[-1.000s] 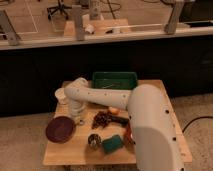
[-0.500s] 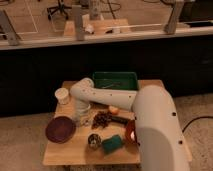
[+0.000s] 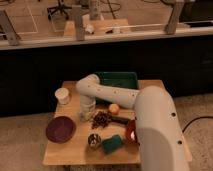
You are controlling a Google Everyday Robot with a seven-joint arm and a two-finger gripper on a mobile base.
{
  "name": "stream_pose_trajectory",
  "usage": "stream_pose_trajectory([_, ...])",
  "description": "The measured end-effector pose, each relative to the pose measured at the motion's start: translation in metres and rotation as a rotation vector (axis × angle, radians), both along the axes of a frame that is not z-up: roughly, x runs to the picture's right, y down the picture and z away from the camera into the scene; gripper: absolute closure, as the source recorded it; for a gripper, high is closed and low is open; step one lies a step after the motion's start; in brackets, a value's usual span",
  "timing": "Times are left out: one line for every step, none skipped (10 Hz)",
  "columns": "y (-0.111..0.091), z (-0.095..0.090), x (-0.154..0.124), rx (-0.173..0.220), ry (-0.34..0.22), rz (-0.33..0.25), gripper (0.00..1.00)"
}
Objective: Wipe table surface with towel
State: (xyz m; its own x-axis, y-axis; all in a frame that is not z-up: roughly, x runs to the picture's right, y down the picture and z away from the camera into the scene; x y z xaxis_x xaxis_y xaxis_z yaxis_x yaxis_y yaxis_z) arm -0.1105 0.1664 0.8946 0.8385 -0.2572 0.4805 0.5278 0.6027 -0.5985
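Note:
The light tan wooden table surface (image 3: 75, 150) fills the middle of the view. My white arm reaches from the lower right across it and bends down at the left. My gripper (image 3: 87, 115) points down at the tabletop, just left of a dark reddish-brown speckled heap (image 3: 102, 119). I cannot tell whether that heap is the towel. No other cloth shows.
A dark green tray (image 3: 117, 80) stands at the back. A white cup (image 3: 62, 95) is at the left and a maroon bowl (image 3: 60, 129) at the front left. An orange fruit (image 3: 114, 108), a small tin (image 3: 93, 140) and a green sponge (image 3: 112, 143) lie nearby. A red thing (image 3: 131, 132) is half hidden by my arm.
My gripper and the bend of the arm have shifted a little to the right, closer to the speckled heap. The objects on the table have not moved.

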Motion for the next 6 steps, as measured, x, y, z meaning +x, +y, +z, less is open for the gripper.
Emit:
stream_pose_trajectory([-0.0058, 0.0039, 0.0025, 0.004, 0.012, 0.002, 1.00])
stream_pose_trajectory([-0.0092, 0.0057, 0.0035, 0.007, 0.022, 0.003, 1.00])
stream_pose_trajectory([-0.0132, 0.0074, 0.0033, 0.012, 0.031, 0.004, 1.00])
stream_pose_trajectory([-0.0154, 0.0078, 0.0000, 0.012, 0.030, 0.007, 1.00])
stream_pose_trajectory([-0.0147, 0.0070, -0.0019, 0.009, 0.028, 0.006, 1.00])
stream_pose_trajectory([-0.0145, 0.0069, -0.0013, 0.008, 0.029, 0.007, 1.00])
